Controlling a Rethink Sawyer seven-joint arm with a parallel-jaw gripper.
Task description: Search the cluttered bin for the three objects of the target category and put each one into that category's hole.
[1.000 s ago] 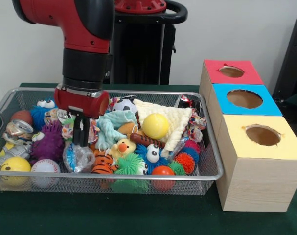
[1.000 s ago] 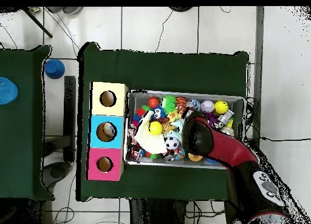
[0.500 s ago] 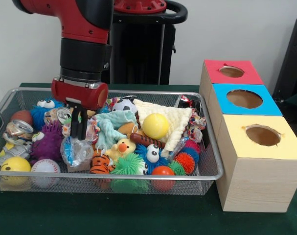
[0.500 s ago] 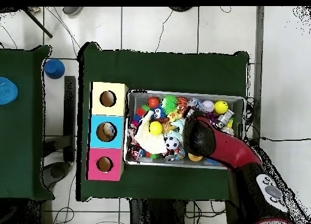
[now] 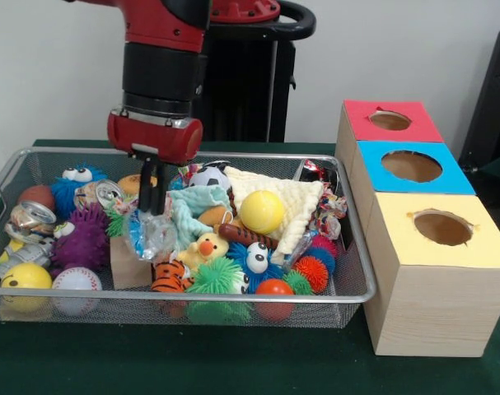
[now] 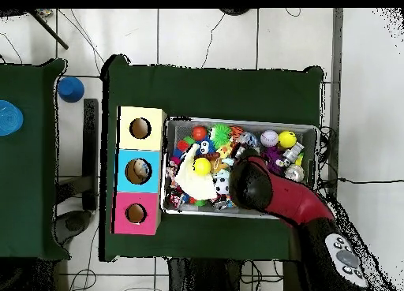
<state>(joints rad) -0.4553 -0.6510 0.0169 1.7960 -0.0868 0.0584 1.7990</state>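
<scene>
The table wore a dark green cloth [image 5: 233, 362] over a white tiled floor [image 6: 205, 35], a pale wall [image 5: 52, 74] behind. The wire bin [image 5: 348, 288] sat beside three boxes [image 5: 431, 247]. Above the clutter, the gripper [image 5: 153, 206] was clenched on a crinkly clear bag [image 5: 151, 234].

Soft, even room light falls on my bin [image 5: 348, 280]; shadows under it on the counter [image 5: 233, 362] are faint. My wrist's red shell shows a mild sheen. From overhead, the pale floor [image 6: 205, 35] looks bright.
</scene>
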